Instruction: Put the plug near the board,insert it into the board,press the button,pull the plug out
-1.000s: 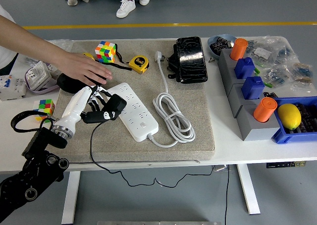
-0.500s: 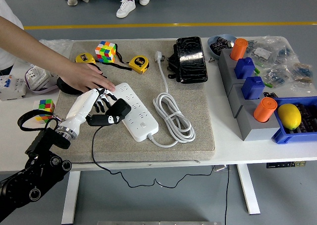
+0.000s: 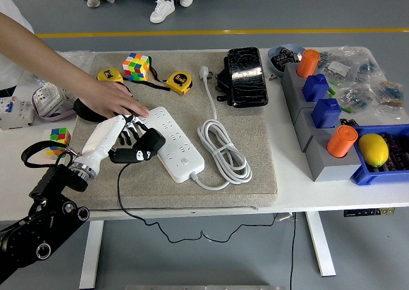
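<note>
Left hand (image 3: 121, 137) with fingers wrapped around a black plug (image 3: 146, 144), plug at the left edge of the white power strip (image 3: 176, 142) on the grey mat (image 3: 255, 156), a person's hand (image 3: 112, 98) pressing the strip's far corner

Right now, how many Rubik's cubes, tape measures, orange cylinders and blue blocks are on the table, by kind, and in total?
Rubik's cubes: 2, one on the mat, one at the table's left
Tape measures: 2
Orange cylinders: 2
Blue blocks: 2
Total: 8
</note>
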Available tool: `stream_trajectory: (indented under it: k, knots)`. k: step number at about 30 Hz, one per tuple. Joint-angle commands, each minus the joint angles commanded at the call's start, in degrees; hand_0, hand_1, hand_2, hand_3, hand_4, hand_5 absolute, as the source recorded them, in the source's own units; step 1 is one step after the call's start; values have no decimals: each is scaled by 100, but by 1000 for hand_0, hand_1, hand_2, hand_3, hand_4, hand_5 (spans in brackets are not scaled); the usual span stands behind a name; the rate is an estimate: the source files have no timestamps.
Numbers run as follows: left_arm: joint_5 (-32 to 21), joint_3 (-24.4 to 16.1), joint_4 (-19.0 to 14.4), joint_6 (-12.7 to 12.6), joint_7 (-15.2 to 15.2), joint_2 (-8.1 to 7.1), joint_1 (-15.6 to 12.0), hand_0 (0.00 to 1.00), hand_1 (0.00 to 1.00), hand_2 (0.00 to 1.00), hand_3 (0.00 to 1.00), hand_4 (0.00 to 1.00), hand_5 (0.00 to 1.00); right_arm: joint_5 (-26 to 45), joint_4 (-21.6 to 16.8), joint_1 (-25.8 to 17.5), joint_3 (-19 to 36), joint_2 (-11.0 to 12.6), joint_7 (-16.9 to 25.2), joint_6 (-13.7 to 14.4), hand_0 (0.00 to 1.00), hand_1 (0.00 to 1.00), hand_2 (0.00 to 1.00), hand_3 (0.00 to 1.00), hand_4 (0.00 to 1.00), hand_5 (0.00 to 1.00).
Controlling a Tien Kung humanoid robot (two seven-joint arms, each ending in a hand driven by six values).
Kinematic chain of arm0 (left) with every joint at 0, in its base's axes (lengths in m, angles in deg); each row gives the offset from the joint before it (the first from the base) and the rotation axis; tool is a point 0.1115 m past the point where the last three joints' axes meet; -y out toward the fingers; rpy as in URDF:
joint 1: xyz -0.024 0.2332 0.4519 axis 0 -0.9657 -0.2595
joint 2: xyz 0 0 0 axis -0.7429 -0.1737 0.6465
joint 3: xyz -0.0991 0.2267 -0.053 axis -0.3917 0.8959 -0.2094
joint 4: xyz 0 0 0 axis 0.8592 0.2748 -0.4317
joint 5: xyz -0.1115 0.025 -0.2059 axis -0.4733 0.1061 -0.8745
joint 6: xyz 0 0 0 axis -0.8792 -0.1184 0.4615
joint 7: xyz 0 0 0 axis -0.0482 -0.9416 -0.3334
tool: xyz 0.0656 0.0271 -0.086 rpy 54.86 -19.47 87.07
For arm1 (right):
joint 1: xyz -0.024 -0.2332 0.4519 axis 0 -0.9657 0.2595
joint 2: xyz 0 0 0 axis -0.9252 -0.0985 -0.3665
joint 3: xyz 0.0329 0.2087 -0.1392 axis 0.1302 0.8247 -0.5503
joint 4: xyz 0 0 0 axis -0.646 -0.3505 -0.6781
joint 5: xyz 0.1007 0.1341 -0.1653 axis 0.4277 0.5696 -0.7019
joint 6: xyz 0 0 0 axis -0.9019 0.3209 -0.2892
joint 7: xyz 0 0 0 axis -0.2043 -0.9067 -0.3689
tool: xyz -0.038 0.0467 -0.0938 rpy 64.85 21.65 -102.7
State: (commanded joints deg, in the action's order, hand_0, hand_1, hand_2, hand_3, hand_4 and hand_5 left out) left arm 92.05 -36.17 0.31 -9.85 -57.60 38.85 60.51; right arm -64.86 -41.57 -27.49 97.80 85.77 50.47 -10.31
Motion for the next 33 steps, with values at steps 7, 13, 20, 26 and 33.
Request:
stream_trajectory:
  k: [7,13,20,26,33]
  knots:
    - [32,-10,11,18,48,-34,-12,232,351,421,529,839,9,-22,-9,0,14,-2,1,2,547,606,542,507,838,373]
    - [58,-5,-4,111,-18,-10,-17,309,487,510,544,900,66,-44,-21,1,29,-2,4,3,547,606,542,507,838,373]
    - [129,-8,-22,168,-38,3,6,339,509,521,545,998,212,-44,-21,4,32,-7,4,1,547,607,541,507,838,372]
    - [154,-33,-41,231,-27,1,-7,428,624,561,600,998,304,-40,-18,0,34,-5,4,-1,548,607,541,507,838,373]
    - [97,-102,-71,263,-5,0,-37,535,708,693,706,998,416,-51,-23,2,36,-5,7,-3,548,606,541,507,838,371]
